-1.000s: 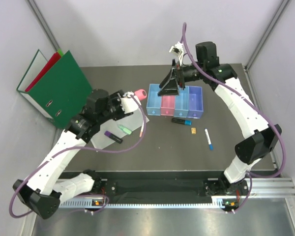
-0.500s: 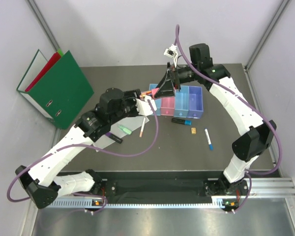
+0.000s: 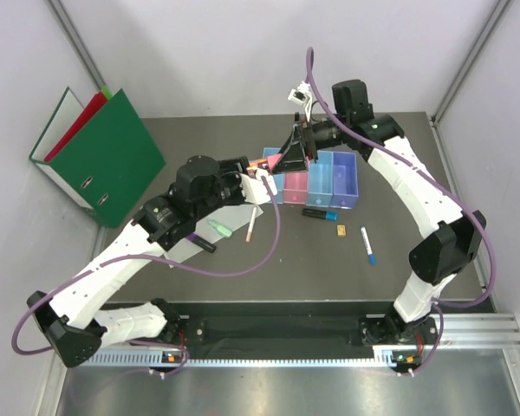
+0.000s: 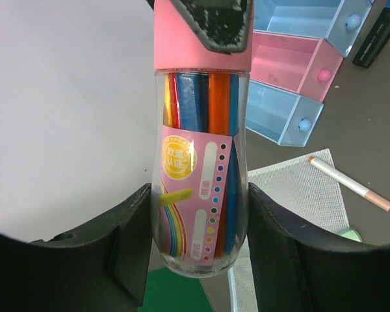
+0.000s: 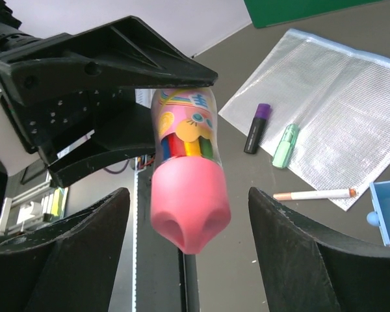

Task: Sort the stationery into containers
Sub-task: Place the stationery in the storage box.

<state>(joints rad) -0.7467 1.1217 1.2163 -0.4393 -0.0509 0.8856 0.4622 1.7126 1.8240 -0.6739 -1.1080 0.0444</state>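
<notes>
Top: left claw (image 3: 258, 178) grips pen tube (image 3: 265, 164) near bins (image 3: 345, 198), at their left end; right claw (image 3: 286, 159) stands wide around its pink cap.
Left wrist: bins just beyond, sleeve (image 4: 299, 195) beneath.
Right wrist: gaps both sides of cap; marker (image 5: 257, 127), highlighter (image 5: 286, 144) and pen (image 5: 315, 194) lie below.

Bright, even light falls from overhead in all three views. Seen from above, the dark table (image 3: 286, 277) carries only faint, soft shadows beneath the arms, and the white walls take a lilac tint. In the left wrist view the near black fingers (image 4: 130, 253) are blurred. Pale highlights edge the clear pink-capped tube (image 4: 201, 195), which is sharp.
</notes>
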